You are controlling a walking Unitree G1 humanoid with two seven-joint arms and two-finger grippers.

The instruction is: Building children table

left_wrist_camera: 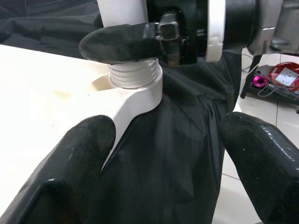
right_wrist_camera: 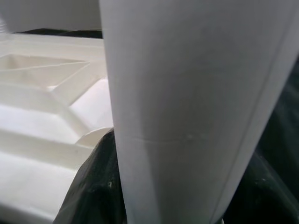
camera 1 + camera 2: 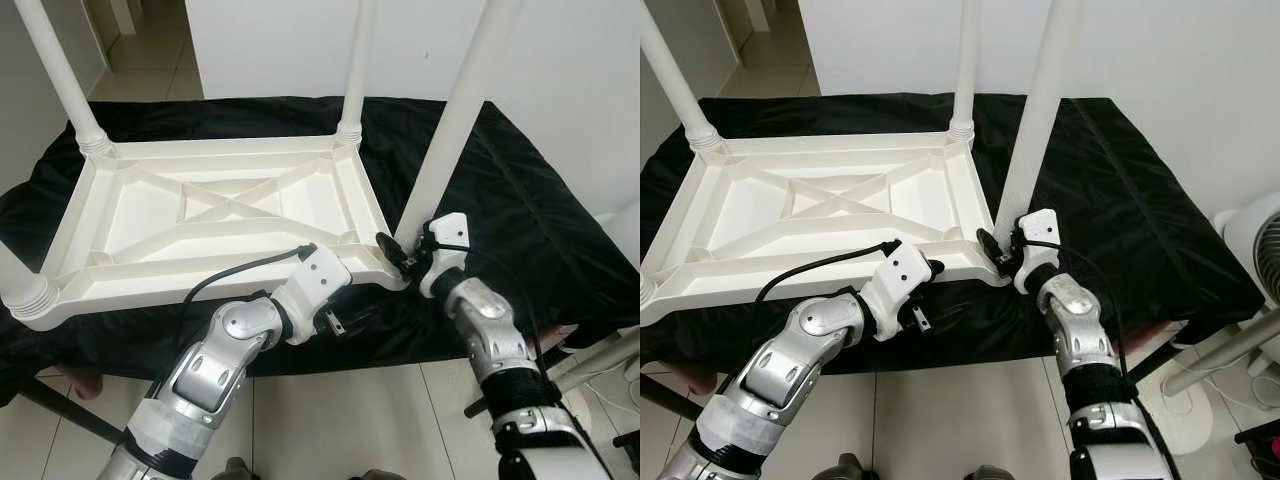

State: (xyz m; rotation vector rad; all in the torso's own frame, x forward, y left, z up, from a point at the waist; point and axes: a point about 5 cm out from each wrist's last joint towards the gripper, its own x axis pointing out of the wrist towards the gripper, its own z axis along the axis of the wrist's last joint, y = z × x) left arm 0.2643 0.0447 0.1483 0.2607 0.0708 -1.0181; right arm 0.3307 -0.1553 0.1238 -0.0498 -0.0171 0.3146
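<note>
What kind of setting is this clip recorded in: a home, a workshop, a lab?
Most likely a room in a home, used as a makeshift assembly spot. The tiled floor, plain white wall and a standing fan at the side suggest it; the upturned white table top lies on a black cloth.

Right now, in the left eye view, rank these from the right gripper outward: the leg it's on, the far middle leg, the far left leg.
1. Near right leg, in the right gripper at its base.
2. Far middle leg, at the tabletop's back right corner.
3. Far left leg, at the back left corner, farthest.
</note>
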